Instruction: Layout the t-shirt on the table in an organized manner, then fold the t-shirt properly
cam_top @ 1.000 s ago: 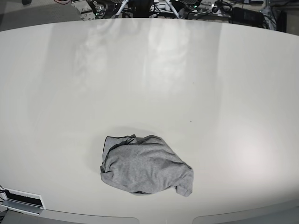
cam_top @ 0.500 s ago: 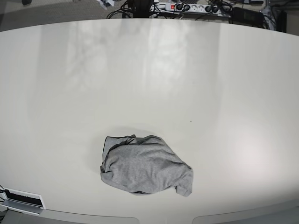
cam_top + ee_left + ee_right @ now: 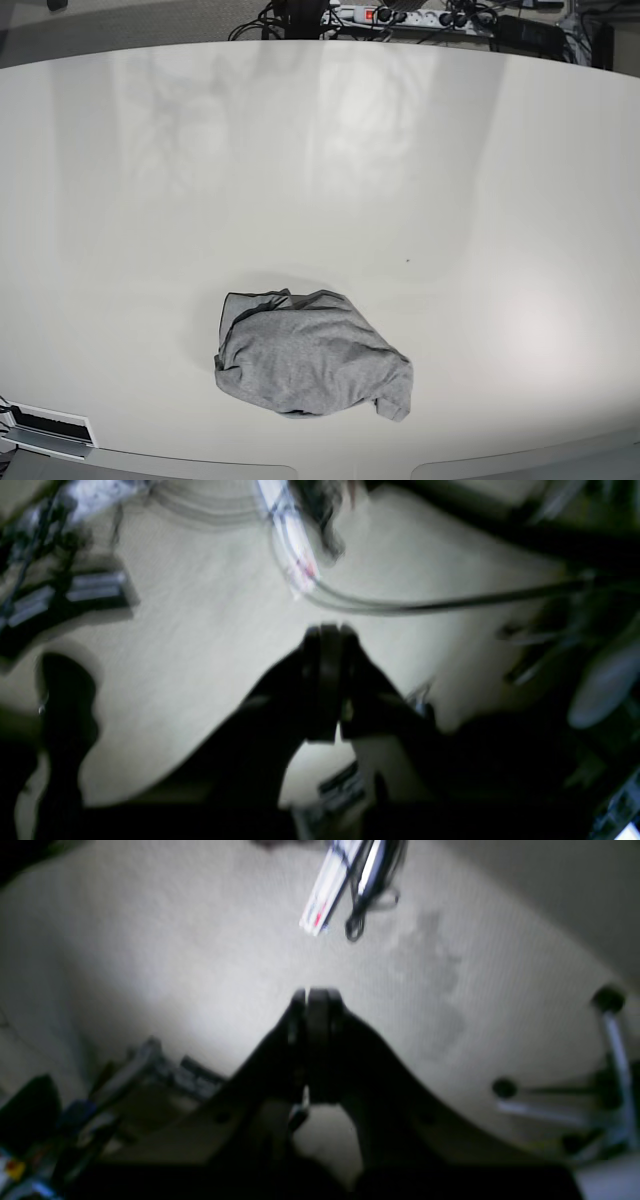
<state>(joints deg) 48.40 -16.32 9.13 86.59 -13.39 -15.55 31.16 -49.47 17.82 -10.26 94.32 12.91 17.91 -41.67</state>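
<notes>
From my console, no lettering was readable on the t-shirt; only plain grey fabric showed. It lay bunched in a heap on the table, toward the near edge and a little left of the middle. Beyond the far edge from the t-shirt, a white power strip sat among cables, its markings too small to read. My right gripper had its jaws pressed together, holding nothing, over pale floor. My left gripper was likewise closed and empty in a blurred view.
</notes>
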